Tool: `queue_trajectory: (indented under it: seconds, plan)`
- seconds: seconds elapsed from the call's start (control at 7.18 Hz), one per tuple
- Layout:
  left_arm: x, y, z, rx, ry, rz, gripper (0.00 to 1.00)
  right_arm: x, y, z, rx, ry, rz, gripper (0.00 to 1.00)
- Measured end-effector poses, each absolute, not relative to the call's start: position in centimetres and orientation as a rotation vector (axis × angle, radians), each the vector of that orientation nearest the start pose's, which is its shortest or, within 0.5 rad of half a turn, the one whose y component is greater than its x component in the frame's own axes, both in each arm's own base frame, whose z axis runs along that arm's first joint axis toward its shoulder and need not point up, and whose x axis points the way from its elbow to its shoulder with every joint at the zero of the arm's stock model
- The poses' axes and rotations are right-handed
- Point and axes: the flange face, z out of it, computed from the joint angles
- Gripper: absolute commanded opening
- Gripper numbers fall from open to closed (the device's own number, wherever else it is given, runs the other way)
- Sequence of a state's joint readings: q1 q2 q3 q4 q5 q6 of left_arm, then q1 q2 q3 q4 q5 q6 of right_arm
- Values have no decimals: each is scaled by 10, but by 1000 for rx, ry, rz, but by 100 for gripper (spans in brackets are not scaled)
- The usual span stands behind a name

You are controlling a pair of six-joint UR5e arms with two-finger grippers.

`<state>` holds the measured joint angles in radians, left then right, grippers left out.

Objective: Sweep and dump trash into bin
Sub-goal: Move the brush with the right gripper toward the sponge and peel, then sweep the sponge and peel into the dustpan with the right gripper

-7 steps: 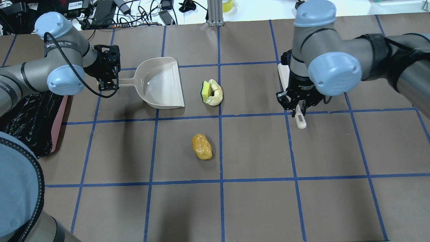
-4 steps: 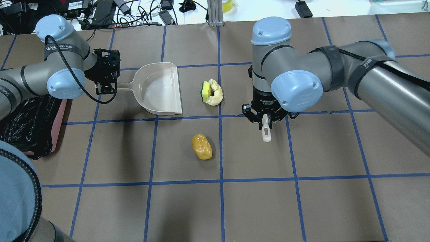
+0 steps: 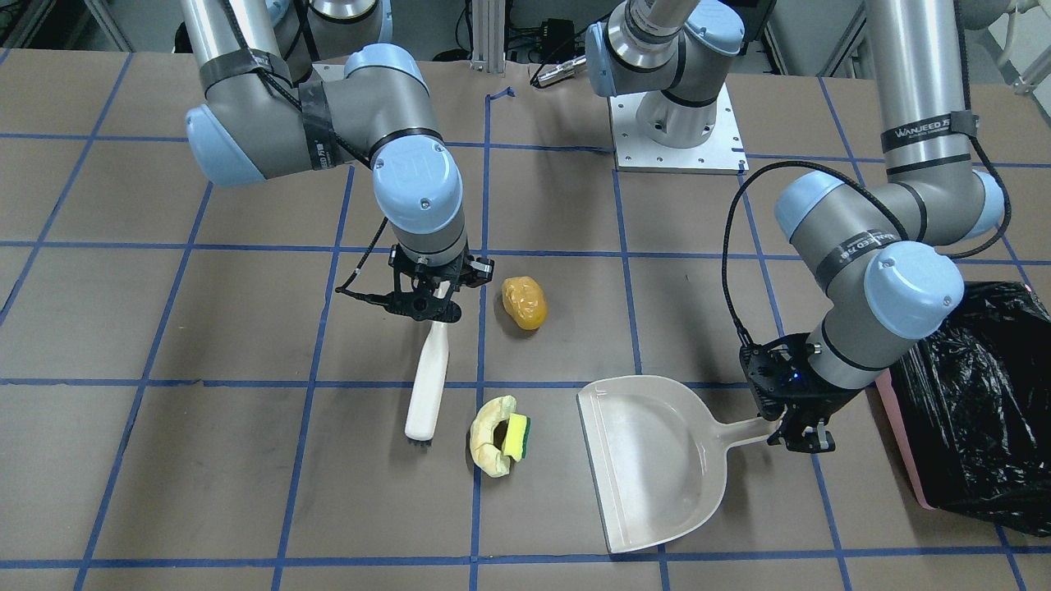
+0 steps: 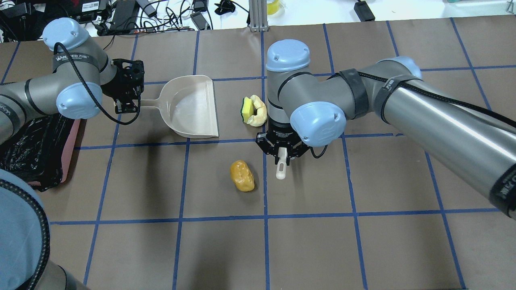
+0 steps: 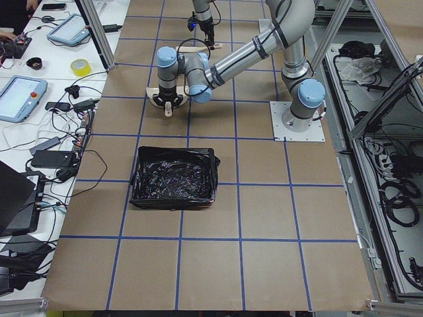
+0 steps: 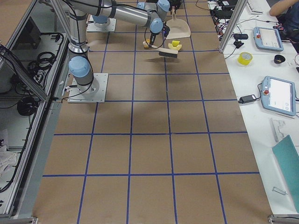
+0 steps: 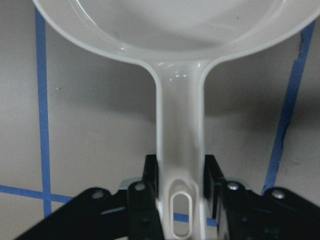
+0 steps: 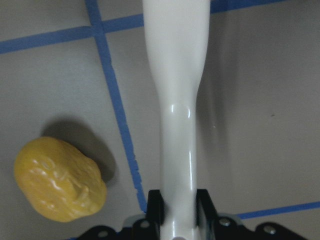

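Brown paper (image 4: pixel 383 249) gridded with blue tape (image 4: pixel 266 241) covers the table (image 4: pixel 133 257); left claw (image 4: pixel 128 105) grips the dustpan (image 4: pixel 193 106), right claw (image 4: pixel 282 152) the brush (image 3: pixel 429 386).

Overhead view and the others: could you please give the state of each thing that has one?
left gripper: shut on dustpan handle.
right gripper: shut on brush handle.
dustpan: held, empty.
brush: gripped, touching no other item.
bin: open, black-lined.
orange lump: loose, unswept.
crescent piece: unswept, sponge block touching it.
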<state>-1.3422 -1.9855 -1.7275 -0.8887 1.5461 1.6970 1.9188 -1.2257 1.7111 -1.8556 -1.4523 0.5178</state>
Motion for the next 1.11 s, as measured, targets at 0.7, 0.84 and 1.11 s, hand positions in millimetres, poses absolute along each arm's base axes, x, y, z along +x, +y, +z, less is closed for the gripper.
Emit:
queue_trajectory:
  seconds: [0.7,0.84,1.11]
  plan:
    - [6,-627,251,2056,2270,-138,0,394,-526,241,332,2928,320,1]
    - [6,-627,251,2059,2269,-139,0,415,-537,238,335,2882,311,1]
    - [6,-628,252,2054,2270,-146,0,469,-560,241,295,2771,306,1]
